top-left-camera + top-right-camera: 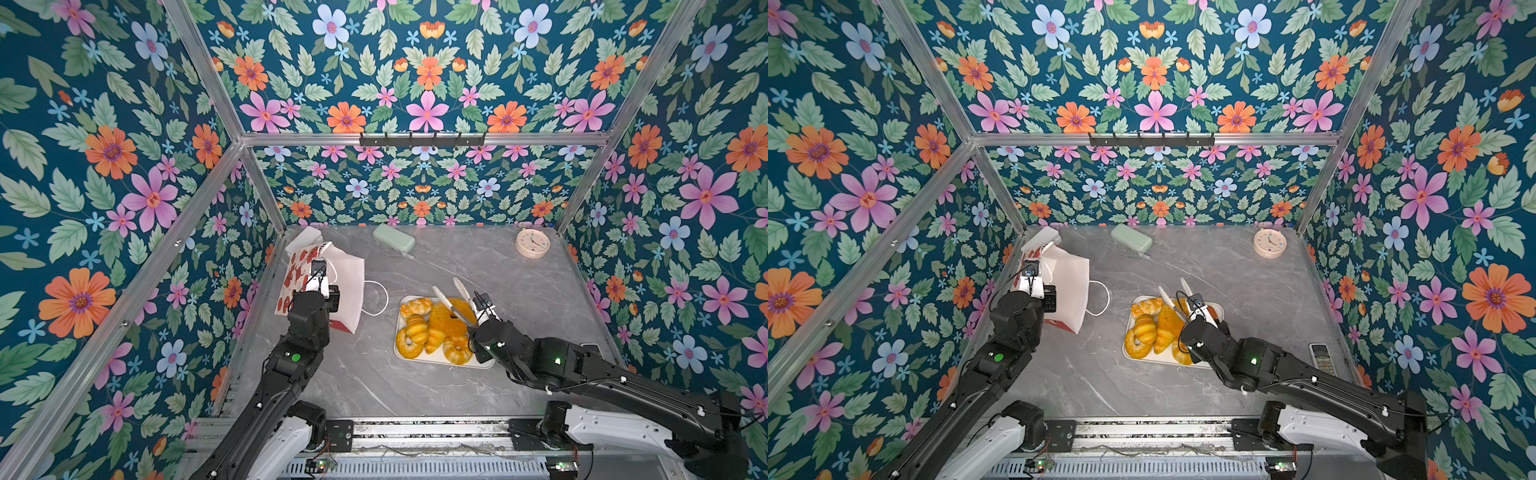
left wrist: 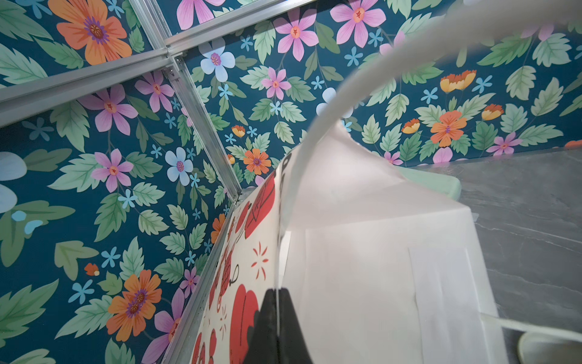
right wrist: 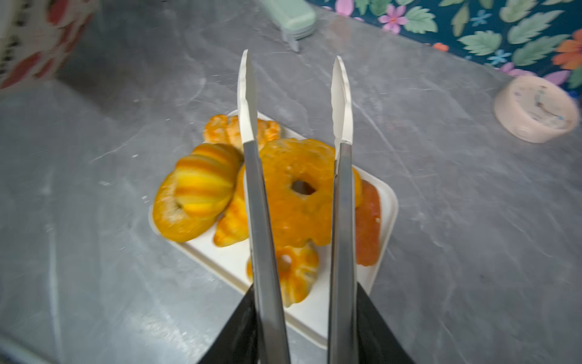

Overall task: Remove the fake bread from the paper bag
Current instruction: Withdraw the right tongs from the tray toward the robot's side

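We found the left gripper (image 2: 278,315) clamped on the paper bag (image 1: 349,282) rim. The right gripper (image 3: 305,327) gripped tongs (image 3: 255,189), 2 arms apart and empty, above the fake bread (image 1: 432,328) on the tray (image 3: 226,258). We judged the picks done; next, the tongs draw away to the right.

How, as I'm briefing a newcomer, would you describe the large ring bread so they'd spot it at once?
On the grey table, right of the bag, a white tray holds a pile of bread. The large ring lies on top of it, under the tongs. It is the widest, flattest piece, deep orange with a small hole; its neighbours are smaller and plumper.
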You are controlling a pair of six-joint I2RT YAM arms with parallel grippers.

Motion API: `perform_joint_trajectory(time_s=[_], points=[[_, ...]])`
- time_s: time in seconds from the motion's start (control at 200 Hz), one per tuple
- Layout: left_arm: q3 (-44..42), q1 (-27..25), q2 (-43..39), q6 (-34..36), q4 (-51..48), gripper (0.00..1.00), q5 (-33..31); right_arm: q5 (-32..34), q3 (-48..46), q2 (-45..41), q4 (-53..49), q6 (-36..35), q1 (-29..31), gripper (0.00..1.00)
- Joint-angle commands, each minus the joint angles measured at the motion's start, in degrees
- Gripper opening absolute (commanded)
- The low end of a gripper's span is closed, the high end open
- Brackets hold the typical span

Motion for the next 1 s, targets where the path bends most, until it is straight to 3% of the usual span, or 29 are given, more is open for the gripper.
perform_joint_trajectory(time_s=[0.0, 0.17, 0.31, 0.53, 0.775, 0.995], points=[[0.5, 0.1, -0.3, -0.4, 1.9, 0.0, 0.1, 1.6, -1.4, -1.2, -2.7, 1.9, -7.6, 0.42], [1.4, 0.1, -1.1, -0.9, 1.1, 0.0, 0.9, -7.0, -6.1, -2.4, -0.7, 2.7, -24.1, 0.42], [2.9, 0.1, -1.5, -1.1, 0.1, 0.0, 1.8, -16.7, -8.7, 1.5, 1.3, 4.4, -37.6, 0.43], [4.8, 0.1, -2.6, -2.2, -1.7, 0.0, 3.8, -16.8, -6.9, 10.1, 2.6, 4.1, -41.4, 0.44], [8.6, 0.1, -3.0, -4.7, -5.1, 0.0, 7.2, -25.5, -2.9, 21.7, -0.1, 4.7, -50.7, 0.44], [12.4, 0.1, -3.2, -9.3, -9.9, 0.0, 12.5, -31.1, -1.3, 28.7, -1.1, 4.4, -54.9, 0.44]])
